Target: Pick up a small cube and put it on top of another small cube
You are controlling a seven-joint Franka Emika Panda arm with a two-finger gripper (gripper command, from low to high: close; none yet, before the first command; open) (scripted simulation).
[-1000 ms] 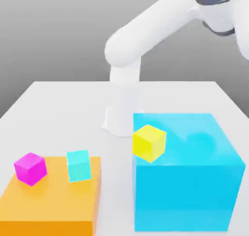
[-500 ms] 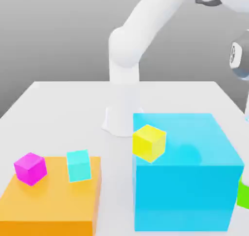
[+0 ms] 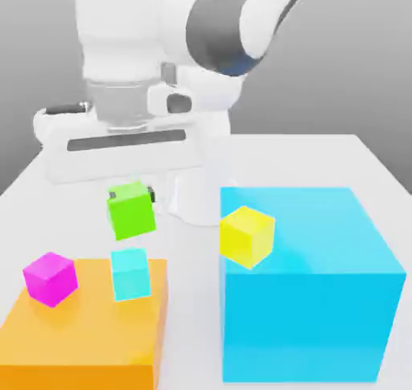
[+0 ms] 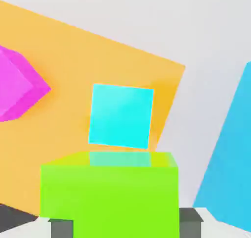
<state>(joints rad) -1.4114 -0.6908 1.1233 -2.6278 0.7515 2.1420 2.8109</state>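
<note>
Our biggest change is the arm: a second ago it reached off toward the exterior view's right, and now its gripper (image 3: 132,194) hangs over the orange block (image 3: 80,332). The lime-green cube (image 3: 131,211) has come with it; half a second ago only a green sliver showed beyond the sky-blue block. The gripper is clenched on that cube, one finger at either side, and carries it just above the cyan cube (image 3: 130,274), with a gap between them. For us that means the pick is done and the transport nearly so; what remains, we judge, is a small alignment, a gentle lowering and the release.

Of the other things, the huge sky-blue block (image 3: 310,324) is the largest, standing apart toward the exterior view's right, with the yellow cube (image 3: 247,236) appearing at its near corner; whether that cube rests on it or not, we can't fairly tell. The magenta cube (image 3: 51,280) sits near the cyan one, on the other side from the sky-blue block. Nothing seems to block our way straight down, though a sideways drift could bring the gripper close to the magenta cube, and an off-centre release could tip our stack.
</note>
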